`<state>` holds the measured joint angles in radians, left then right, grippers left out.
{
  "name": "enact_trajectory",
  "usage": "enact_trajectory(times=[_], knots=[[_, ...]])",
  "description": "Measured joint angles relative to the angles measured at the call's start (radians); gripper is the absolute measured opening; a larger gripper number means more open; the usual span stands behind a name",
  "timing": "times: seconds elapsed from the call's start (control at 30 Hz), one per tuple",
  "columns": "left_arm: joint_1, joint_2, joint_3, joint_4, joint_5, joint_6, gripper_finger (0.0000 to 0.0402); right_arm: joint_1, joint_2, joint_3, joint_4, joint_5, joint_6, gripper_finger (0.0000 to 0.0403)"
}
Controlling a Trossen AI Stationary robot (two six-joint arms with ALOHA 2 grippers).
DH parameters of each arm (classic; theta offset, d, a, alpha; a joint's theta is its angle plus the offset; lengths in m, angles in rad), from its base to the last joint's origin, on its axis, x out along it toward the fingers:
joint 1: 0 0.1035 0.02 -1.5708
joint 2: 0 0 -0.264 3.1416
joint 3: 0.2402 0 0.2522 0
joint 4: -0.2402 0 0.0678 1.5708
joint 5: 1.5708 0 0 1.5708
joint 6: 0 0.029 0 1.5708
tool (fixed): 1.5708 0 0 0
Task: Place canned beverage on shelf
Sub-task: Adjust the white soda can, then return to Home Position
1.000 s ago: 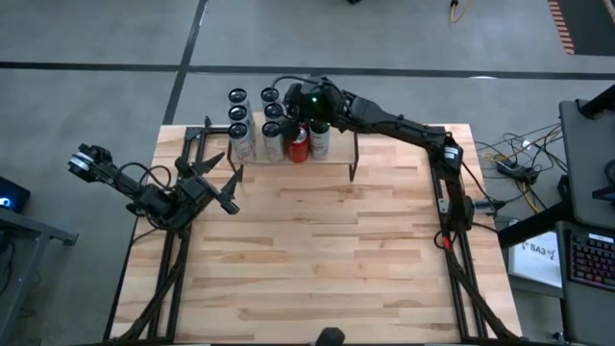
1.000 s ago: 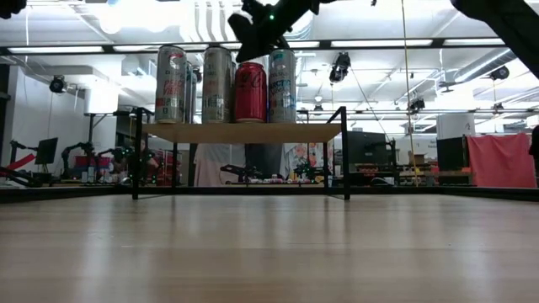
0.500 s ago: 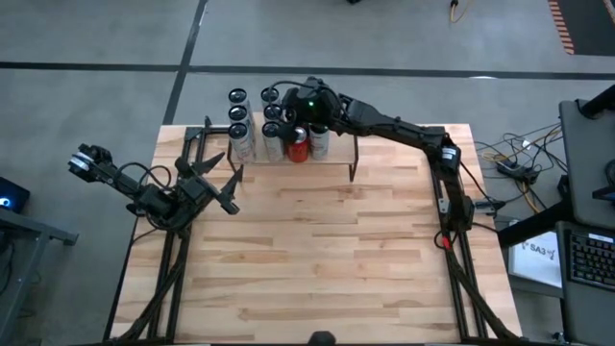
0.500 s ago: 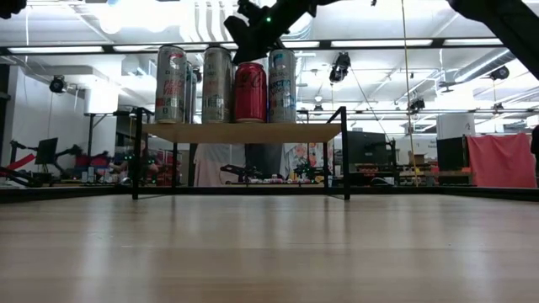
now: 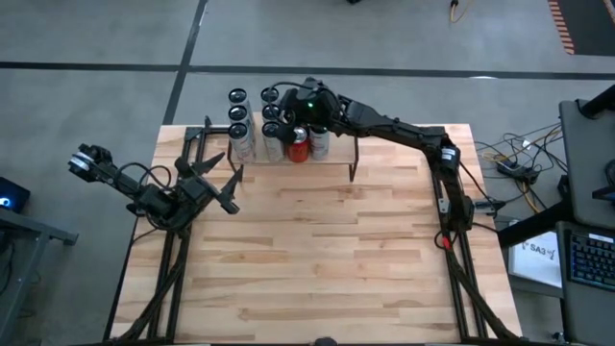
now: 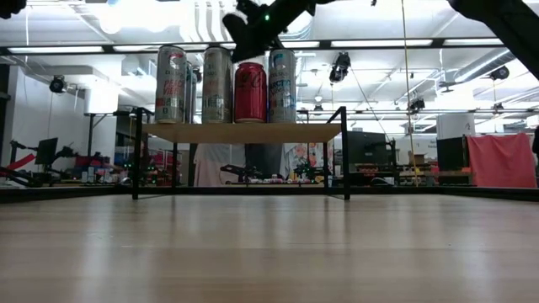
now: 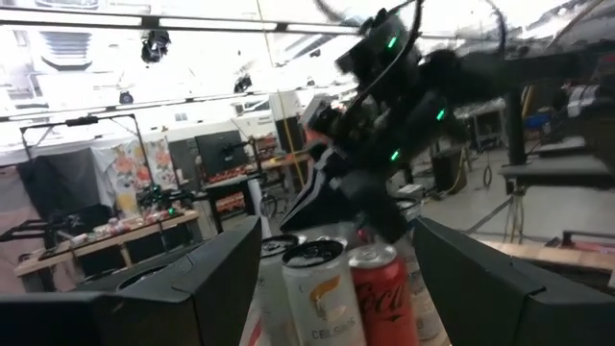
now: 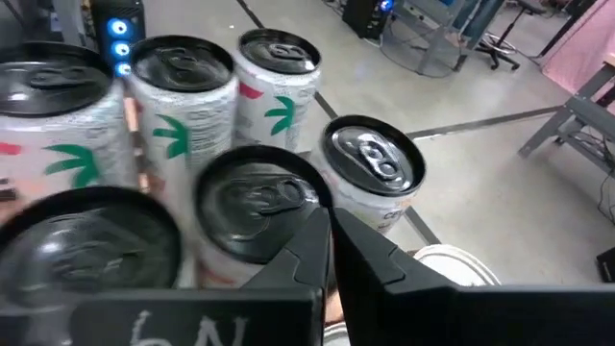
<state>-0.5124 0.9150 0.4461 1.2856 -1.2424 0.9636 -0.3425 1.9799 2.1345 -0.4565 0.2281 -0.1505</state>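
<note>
Right gripper (image 5: 288, 104), fingers pressed together and empty, poised just above the cans (image 6: 250, 91) standing on the shelf (image 6: 244, 132) at the table's far edge; left gripper (image 5: 223, 183) spread wide, well apart.

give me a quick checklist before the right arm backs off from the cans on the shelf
1. Right gripper shut, holding nothing: ok.
2. Red can upright on the shelf: ok.
3. Silver cans beside it upright: ok.
4. Right gripper fingertips clear of the can tops: cannot tell, they hang very close above.
5. Left gripper open, parked over the table's left side, away from the shelf: ok.
</note>
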Motion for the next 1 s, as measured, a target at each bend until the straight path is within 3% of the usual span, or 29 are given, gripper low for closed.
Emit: enact_trajectory(times=[0.1,0.2,0.33,0.5,0.73,0.87,1.0], knots=[[-0.006,0.0,0.0,-0.002,-0.039,0.024,0.0256,0.027,-0.038,0.004,-0.009,-0.004,-0.007,0.0009],[-0.034,-0.002,-0.001,-0.002,-0.14,0.079,0.0256,0.073,-0.109,-0.006,-0.018,-0.013,-0.038,0.0009],[-0.125,-0.007,-0.049,-0.001,-0.162,0.092,0.0247,0.14,-0.242,-0.094,-0.037,-0.152,-0.059,0.0009],[-0.344,-0.045,-0.134,0.001,-0.163,0.053,0.022,0.229,-0.482,-0.364,-0.003,-0.184,-0.052,0.0009],[-0.641,-0.083,-0.264,0.001,-0.156,-0.171,0.0166,0.357,-0.828,-0.739,0.091,-0.177,0.016,0.0009],[-0.651,-0.097,-0.34,0.001,-0.083,-0.398,0.0119,0.399,-0.969,-0.916,0.152,-0.17,0.042,0.0009],[-0.561,-0.099,-0.378,0.006,0.042,-0.523,0.0055,0.416,-1.081,-1.078,0.251,-0.177,0.088,0.0009]])
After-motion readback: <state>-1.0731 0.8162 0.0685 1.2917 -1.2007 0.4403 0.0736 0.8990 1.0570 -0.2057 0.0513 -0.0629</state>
